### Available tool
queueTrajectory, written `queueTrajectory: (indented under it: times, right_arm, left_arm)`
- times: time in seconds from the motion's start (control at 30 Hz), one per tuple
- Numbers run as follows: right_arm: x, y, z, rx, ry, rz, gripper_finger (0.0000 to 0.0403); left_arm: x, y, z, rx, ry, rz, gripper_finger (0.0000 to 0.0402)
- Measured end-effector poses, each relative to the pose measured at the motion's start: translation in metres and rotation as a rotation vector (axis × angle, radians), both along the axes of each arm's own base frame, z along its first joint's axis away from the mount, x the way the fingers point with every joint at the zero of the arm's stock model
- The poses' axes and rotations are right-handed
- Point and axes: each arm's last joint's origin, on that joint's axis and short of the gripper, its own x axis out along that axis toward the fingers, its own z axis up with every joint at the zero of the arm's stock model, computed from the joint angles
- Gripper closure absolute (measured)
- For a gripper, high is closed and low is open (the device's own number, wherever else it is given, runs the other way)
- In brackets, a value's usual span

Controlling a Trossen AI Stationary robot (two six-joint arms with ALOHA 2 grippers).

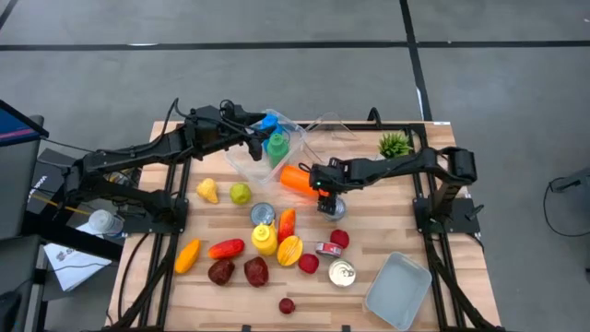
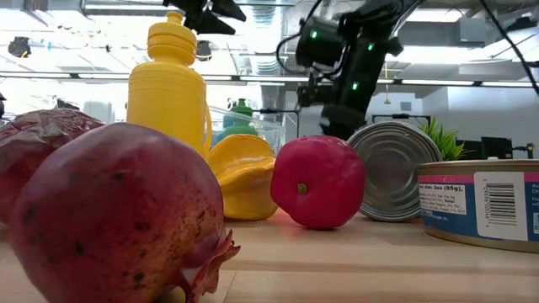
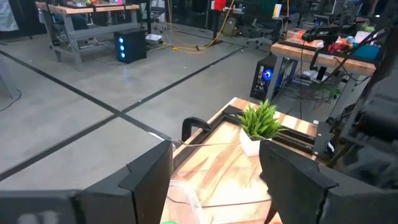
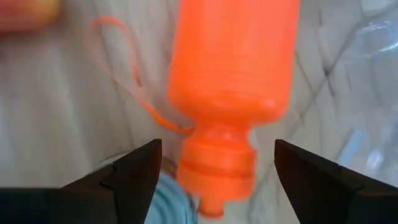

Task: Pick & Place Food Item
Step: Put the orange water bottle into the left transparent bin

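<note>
1. High view: the orange bottle (image 1: 295, 179) lies on the table (image 1: 406, 226) beside the clear container (image 1: 241, 161) (green bottle (image 1: 277, 148) inside); the right gripper (image 1: 319, 180) sits at its end, the left gripper (image 1: 262, 138) over the container.
2. Left wrist view: jaws parted, empty; potted plant (image 3: 260, 122) ahead.
3. Right wrist view: jaws wide, straddling the bottle's cap, not gripping.

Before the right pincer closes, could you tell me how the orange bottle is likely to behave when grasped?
The orange bottle lies on its side and is round, so it may roll if nudged. Its smooth plastic body looks light and somewhat squeezable. The right pincer stands open astride the cap, a narrow spot where the hold might slip.
</note>
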Motion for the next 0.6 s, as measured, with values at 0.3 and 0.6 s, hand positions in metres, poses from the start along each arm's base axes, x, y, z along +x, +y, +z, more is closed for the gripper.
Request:
queueTrajectory:
  times: [0.3, 0.6]
  right_arm:
    - [0.006, 0.011, -0.020, -0.002, 0.047, 0.025, 0.0130]
    - [0.002, 0.018, 0.008, 0.015, -0.004, 0.053, 0.0216]
  left_arm:
    - [0.000, 0.000, 0.000, 0.000, 0.000, 0.000, 0.0175]
    - [0.000, 0.000, 0.000, -0.003, -0.002, -0.013, 0.0175]
